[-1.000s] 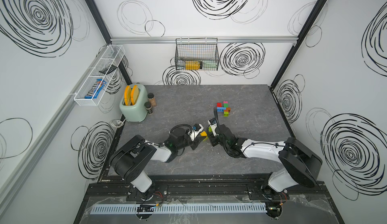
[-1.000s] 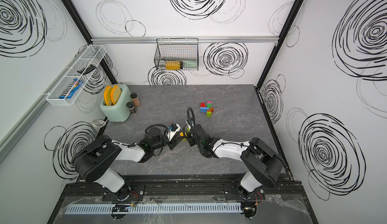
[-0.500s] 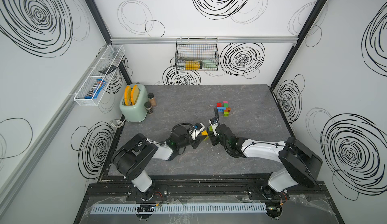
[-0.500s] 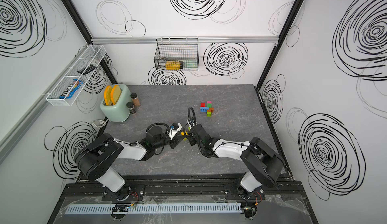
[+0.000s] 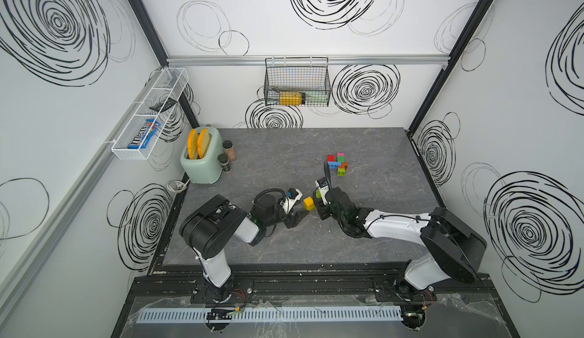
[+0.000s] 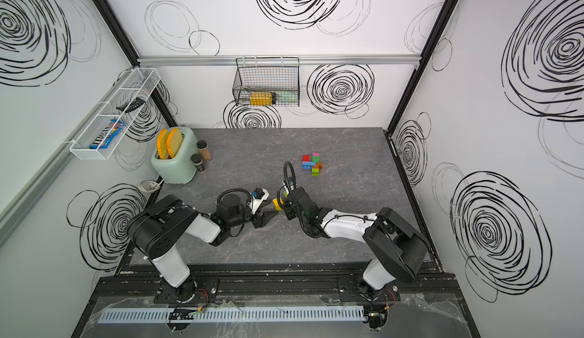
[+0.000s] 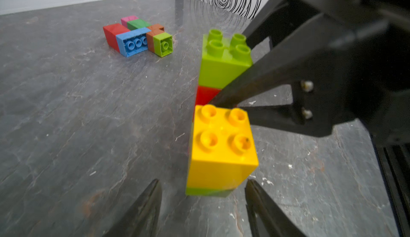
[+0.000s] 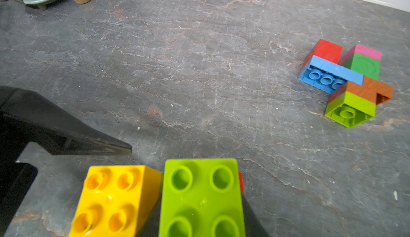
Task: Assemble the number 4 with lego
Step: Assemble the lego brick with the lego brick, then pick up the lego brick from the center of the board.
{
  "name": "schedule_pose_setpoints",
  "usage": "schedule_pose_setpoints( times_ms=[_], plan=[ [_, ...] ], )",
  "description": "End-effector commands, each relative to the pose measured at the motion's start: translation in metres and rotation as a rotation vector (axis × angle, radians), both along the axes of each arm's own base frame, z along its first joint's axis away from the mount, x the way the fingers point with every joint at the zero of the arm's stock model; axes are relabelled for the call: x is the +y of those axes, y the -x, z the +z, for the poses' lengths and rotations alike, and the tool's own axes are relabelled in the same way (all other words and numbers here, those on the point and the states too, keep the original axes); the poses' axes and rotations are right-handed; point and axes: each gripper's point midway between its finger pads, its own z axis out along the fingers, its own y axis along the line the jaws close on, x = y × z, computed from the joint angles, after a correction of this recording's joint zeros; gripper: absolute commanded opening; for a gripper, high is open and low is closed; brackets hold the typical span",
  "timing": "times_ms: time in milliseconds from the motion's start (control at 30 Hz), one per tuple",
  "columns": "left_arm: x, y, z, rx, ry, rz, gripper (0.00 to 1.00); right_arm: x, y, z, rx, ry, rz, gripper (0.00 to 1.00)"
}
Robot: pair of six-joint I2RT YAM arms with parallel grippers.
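The blue candy packet (image 5: 142,135) in the white wire shelf (image 5: 126,155) reads "m&m's".

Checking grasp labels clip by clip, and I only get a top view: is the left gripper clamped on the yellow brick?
Observer: No. In the left wrist view the left gripper stands open, a fingertip either side of the yellow brick, neither touching it.
Operator: And the other arm?
Observer: The right gripper is shut on the lime brick beside the yellow one, as its wrist camera shows.
Operator: Anything under the yellow brick?
Observer: A thin lime layer shows beneath it in the left wrist view.
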Motion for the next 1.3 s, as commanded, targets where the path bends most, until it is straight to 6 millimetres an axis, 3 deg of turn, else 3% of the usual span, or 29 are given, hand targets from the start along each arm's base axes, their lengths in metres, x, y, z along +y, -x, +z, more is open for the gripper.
schedule_pose_setpoints(
  times_ms=[0, 667, 1000, 1100, 1167, 1267],
  plan=[
    [-0.015, -0.006, 0.03, -0.132, 0.076, -0.052, 0.64, -0.047, 0.056, -0.086, 0.282, 0.259, 0.031, 0.0],
    [-0.022, -0.002, 0.003, -0.098, 0.001, -0.104, 0.46, -0.047, 0.056, -0.086, 0.282, 0.261, 0.029, 0.0],
    [-0.023, -0.001, -0.001, -0.105, -0.016, -0.094, 0.26, -0.049, 0.055, -0.086, 0.277, 0.269, 0.019, 0.01],
    [-0.019, -0.003, 0.001, -0.129, -0.022, -0.064, 0.16, -0.048, 0.053, -0.08, 0.269, 0.257, 0.013, 0.14],
    [-0.012, -0.009, 0.006, -0.143, -0.018, 0.006, 0.0, -0.044, 0.053, -0.069, 0.259, 0.233, 0.022, 0.28],
    [-0.001, -0.017, 0.017, -0.149, 0.024, 0.065, 0.0, -0.032, 0.052, -0.043, 0.221, 0.162, 0.08, 0.48]
  ],
)
